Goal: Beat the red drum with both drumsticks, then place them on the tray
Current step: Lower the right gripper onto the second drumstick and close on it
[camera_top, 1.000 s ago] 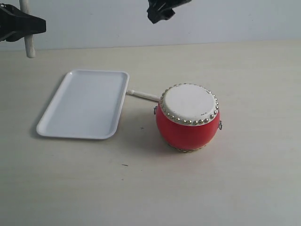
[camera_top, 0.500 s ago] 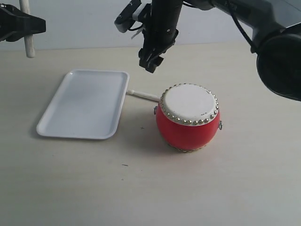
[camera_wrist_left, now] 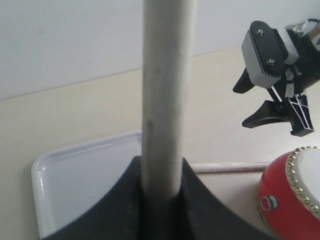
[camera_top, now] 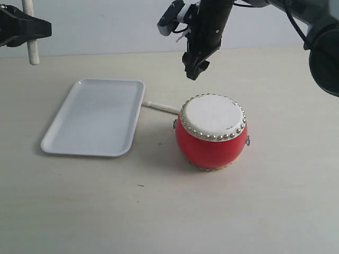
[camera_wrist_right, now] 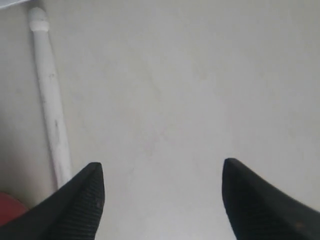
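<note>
The red drum (camera_top: 212, 132) stands right of the white tray (camera_top: 95, 116). One pale drumstick (camera_top: 30, 32) is held upright at the far left, high above the table, by my left gripper (camera_top: 29, 29), shut on it; the left wrist view shows that drumstick (camera_wrist_left: 165, 100) pinched between the black fingers, with my left gripper (camera_wrist_left: 162, 192) low in view. The second drumstick (camera_top: 161, 107) lies on the table between tray and drum, partly hidden behind the drum. My right gripper (camera_top: 194, 70) hangs open above and behind the drum, empty; in its wrist view that gripper (camera_wrist_right: 162, 172) is beside the lying drumstick (camera_wrist_right: 50, 110).
Pale wooden table (camera_top: 275, 211) all around, with a plain wall behind. The tray (camera_wrist_left: 85, 175) holds nothing. The right arm (camera_top: 296, 16) reaches in from the upper right.
My right arm came down from the top edge into view, then shifted right to hang behind the drum. The left gripper and its drumstick have stayed still.
</note>
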### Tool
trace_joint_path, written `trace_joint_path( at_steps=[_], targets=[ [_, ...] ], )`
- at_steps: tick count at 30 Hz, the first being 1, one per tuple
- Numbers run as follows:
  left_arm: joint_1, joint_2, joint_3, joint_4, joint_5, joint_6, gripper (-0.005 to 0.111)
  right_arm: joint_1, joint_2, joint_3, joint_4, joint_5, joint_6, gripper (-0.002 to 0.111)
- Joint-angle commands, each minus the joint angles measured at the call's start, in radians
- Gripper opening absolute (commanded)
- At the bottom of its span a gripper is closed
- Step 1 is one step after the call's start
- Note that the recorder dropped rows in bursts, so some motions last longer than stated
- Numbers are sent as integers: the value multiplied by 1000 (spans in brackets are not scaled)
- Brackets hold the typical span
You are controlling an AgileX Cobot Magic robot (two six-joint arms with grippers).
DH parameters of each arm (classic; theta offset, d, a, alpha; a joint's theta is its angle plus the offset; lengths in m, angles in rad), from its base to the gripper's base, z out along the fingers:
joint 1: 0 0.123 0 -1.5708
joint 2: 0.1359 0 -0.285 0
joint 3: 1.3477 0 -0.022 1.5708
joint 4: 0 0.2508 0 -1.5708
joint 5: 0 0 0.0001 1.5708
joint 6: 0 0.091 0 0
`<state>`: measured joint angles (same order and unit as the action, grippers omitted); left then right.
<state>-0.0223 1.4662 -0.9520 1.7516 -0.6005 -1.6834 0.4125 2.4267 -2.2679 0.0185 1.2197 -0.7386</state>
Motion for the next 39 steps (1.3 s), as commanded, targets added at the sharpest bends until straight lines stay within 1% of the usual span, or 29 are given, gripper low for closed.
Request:
trace_joint_path(
  at_steps=[1,15,22,29,39],
  targets=[
    [1,-8,-5,-7,13,6,0,-4,-32,108,10,1,-44,64],
    [1,-8,-5,-7,13,5,0,-4,-33,182,38,1,-72,64],
    [1,-8,-5,-7,11,5,0,-4,-33,182,151,1,-82,64],
    [1,-8,-5,-7,11,5,0,-4,-31,182,67,1,-85,64],
    [1,-8,-5,-7,8,7,0,-6,3,182,61,1,-85,64]
  ],
)
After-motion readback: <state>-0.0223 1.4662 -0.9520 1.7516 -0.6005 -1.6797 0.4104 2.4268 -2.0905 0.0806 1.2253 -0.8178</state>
